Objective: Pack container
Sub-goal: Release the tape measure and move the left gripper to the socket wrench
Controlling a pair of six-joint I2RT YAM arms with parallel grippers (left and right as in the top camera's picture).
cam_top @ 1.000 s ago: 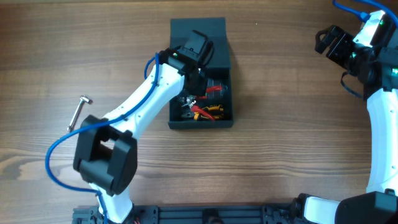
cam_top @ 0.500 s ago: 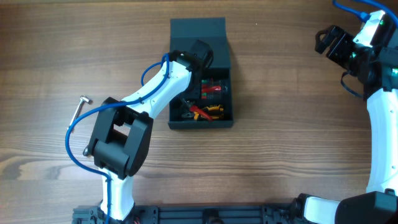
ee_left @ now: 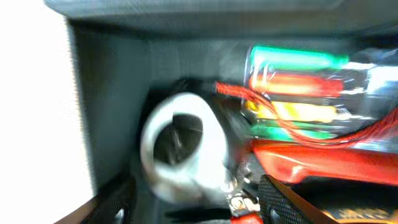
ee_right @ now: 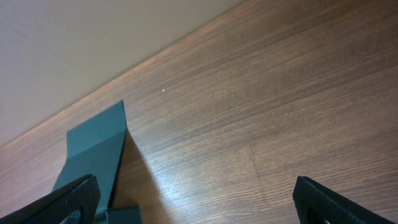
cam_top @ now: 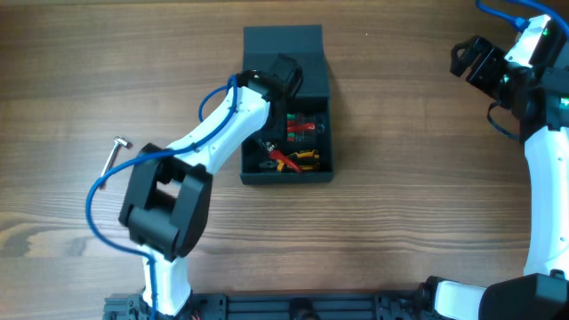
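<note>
**Left claw [ee_left: 198,200] in the box, deposit phase.** The two dark fingers stand apart at the lower edge of the left wrist view and grip nothing. Just ahead of them a silver round piece [ee_left: 180,149] lies on the box floor near the left wall. Beside it are a packet of coloured bits [ee_left: 292,87] and a red handle [ee_left: 323,162], though the view is blurred.

Over the last second the left arm has swung its elbow inward and the claw has dropped lower into the box. This uncovers the packet and the pliers [cam_top: 293,158] to the overhead camera.

The box [cam_top: 289,178] sits mid-table, unmoved, with its lid [cam_top: 283,40] folded back flat behind it.

The right claw [ee_right: 199,200] is parked far right, jaws wide and empty, in the same place as before.

A metal rod [cam_top: 114,156] remains on the table [cam_top: 400,231], well left of the box. The packing is therefore probably unfinished, with the rod and the lid still to be dealt with.
</note>
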